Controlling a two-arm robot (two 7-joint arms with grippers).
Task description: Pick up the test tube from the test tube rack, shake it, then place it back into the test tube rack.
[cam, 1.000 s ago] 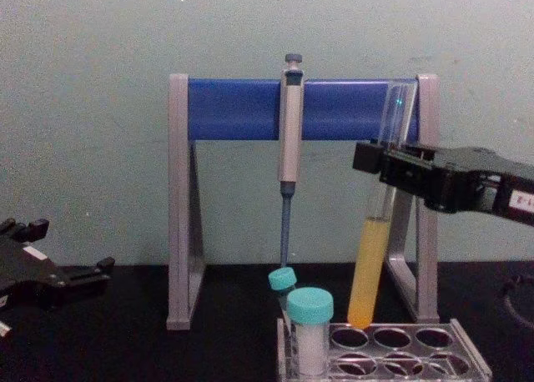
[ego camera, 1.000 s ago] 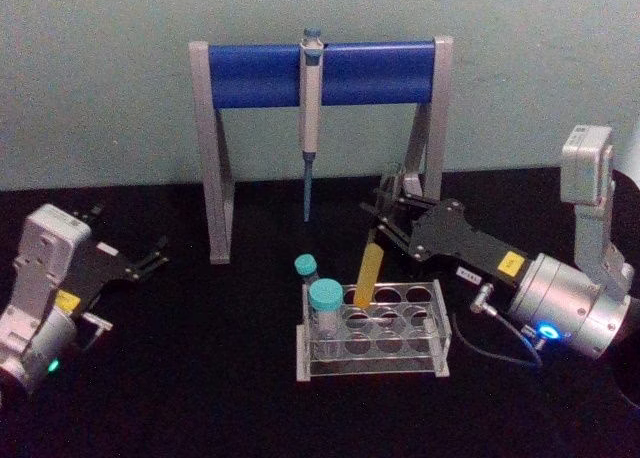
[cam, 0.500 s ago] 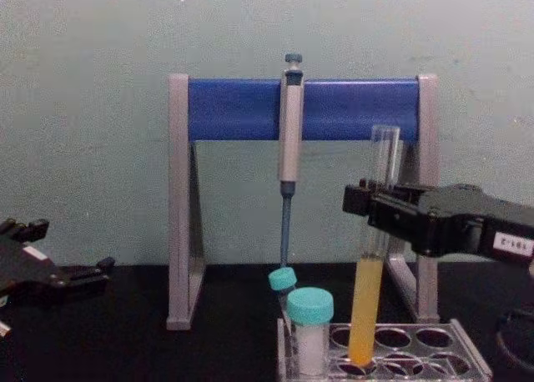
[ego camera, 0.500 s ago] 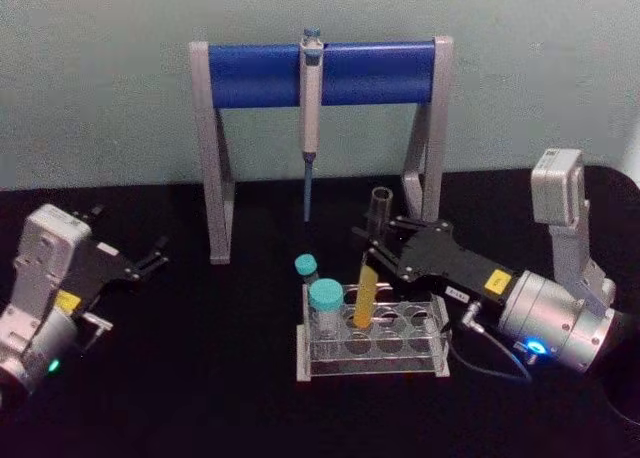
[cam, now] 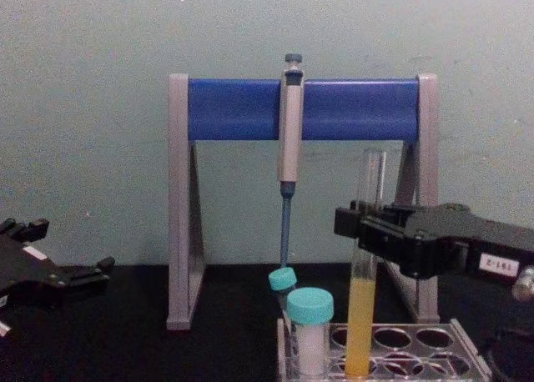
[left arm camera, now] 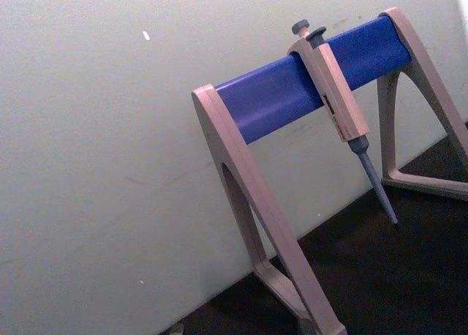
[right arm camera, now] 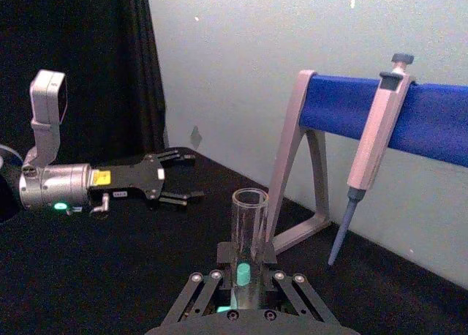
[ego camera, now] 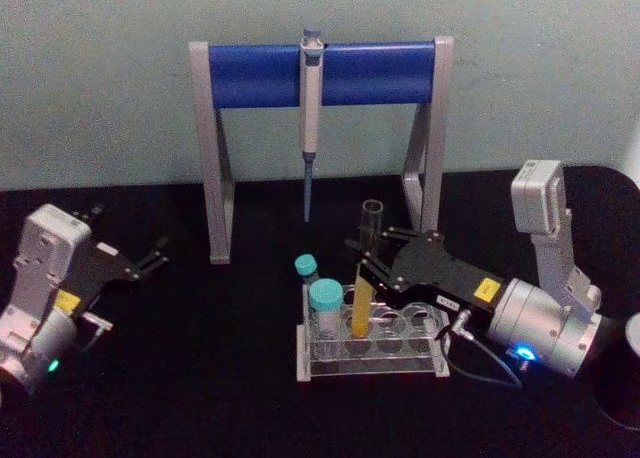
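as the right gripper (ego camera: pixel 368 263) has come down since a second ago, the test tube (ego camera: pixel 362 303) that then hung tilted with its round bottom just over a hole now stands nearly upright, sunk into the test tube rack (ego camera: pixel 400 363). half a second ago it was only partway in and leaning more.

- jaws: shut on the bare glass of the tube, above the liquid line; chest view shows the right gripper (cam: pixel 355 225) pinching the test tube (cam: pixel 360 315) from both sides. wrist view looks down the right gripper (right arm camera: pixel 247 269) at the tube (right arm camera: pixel 248 232).
- above the jaws: the tube's open mouth, uncapped.
- below the jaws: yellow liquid filling the lower part, then the rack (cam: pixel 417 361).
- just left of and below the jaws: a teal-capped vial (ego camera: pixel 325 298) with white contents in a front hole, a second vial (ego camera: pixel 306 266) behind it. other holes look empty.
- behind and above the jaws: pipette (ego camera: pixel 311 108) hanging on the stand (ego camera: pixel 260 75).
- left gripper (ego camera: pixel 155 256): well off to the left, fingers spread, holding nothing.

hard to make out: which row the tube's hole belongs to; the tube's bottom blurs behind clear plastic. the chest view's lower edge cuts off the rack's base.
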